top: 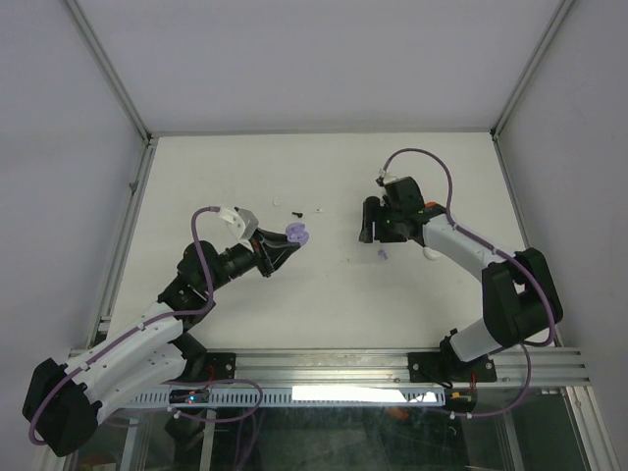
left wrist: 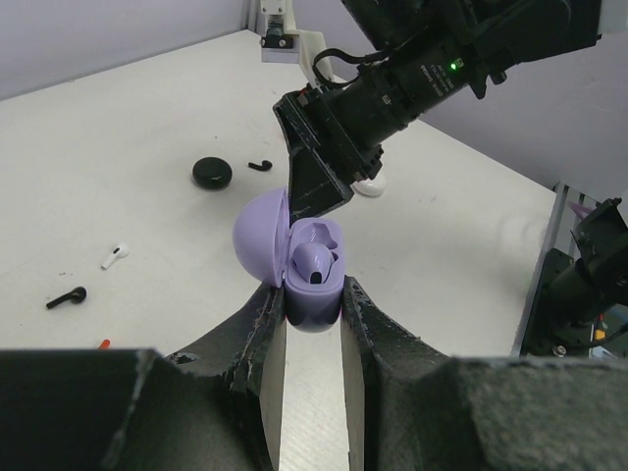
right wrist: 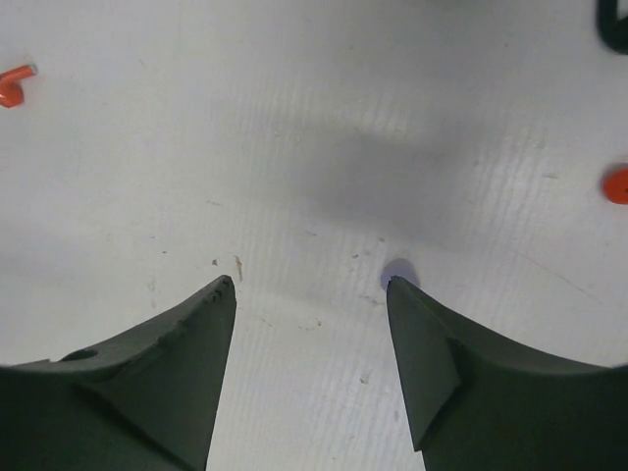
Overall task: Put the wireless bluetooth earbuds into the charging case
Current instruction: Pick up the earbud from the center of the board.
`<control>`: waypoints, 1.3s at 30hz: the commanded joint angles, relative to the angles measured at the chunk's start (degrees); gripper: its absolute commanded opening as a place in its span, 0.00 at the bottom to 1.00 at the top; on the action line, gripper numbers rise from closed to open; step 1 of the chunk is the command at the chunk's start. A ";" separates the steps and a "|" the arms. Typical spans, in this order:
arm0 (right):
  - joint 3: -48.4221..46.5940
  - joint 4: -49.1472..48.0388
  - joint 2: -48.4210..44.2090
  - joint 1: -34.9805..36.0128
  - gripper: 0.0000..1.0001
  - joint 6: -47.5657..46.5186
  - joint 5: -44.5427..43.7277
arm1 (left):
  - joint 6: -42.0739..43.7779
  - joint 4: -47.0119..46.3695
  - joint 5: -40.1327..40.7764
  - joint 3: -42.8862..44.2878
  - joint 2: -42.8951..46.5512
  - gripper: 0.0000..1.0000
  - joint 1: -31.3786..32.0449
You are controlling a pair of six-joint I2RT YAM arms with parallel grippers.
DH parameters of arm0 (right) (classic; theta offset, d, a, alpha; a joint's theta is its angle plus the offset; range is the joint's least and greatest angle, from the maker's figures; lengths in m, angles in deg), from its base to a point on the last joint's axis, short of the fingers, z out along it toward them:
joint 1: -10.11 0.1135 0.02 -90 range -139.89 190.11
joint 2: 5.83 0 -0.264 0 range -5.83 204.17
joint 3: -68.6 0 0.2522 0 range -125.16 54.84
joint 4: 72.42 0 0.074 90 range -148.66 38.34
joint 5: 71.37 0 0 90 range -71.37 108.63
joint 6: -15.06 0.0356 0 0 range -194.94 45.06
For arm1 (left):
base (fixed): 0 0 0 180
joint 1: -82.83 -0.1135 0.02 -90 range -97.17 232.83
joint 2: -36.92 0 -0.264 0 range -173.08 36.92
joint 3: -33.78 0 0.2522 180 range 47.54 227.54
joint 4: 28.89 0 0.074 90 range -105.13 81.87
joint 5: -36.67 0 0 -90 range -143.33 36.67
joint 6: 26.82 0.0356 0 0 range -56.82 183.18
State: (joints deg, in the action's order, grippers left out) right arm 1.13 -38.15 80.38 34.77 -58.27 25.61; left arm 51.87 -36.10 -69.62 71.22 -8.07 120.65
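Lavender plastic stands out from above: the open charging case (top: 297, 234) is clamped at the tip of the left pincer (top: 287, 242), held out toward the middle of the white desk (top: 226, 167). To its right the right pincer (top: 371, 234) points down at the desk. A loose lavender earbud (top: 384, 254) lies on the surface just beside it. A white case (top: 430, 255) rests close against the right arm. Farther back lie a white earbud (top: 316, 209) and a few small dark specks, too small to tell apart here.

From the left wrist, the two fingers (left wrist: 263, 339) press on either side of the charging case's lower half. Its domed lid (left wrist: 260, 237) is tipped open to the left. A seated earbud (left wrist: 314, 263), also lavender, rests in one well of the case. The right pincer's dark body hangs just behind the case. On the desk beyond are a black case (left wrist: 211, 173) with a black earbud (left wrist: 259, 165) near it. Nearer the camera on the left are the white earbud (left wrist: 115, 256), a second black earbud (left wrist: 66, 296) and a red earbud (left wrist: 103, 343).

From the right wrist, the right pincer (right wrist: 309, 285) has its fingers apart with only bare desk between them. The loose lavender earbud (right wrist: 399, 272) peeks out right at the tip of the right-hand finger; whether they touch cannot be told. Another red earbud (right wrist: 15, 85) lies far off at the upper left. A red shape (right wrist: 617, 183) is cut off by the right edge.
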 commanded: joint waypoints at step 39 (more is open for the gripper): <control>-13.95 20.38 17.80 2.75 0.25 -9.20 -14.41 | -0.64 -3.55 -1.00 -0.40 1.22 0.03 0.14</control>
State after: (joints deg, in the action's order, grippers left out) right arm -11.55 -19.02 97.23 37.18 -66.49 13.74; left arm 51.61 -36.10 -69.91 71.00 -7.50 120.65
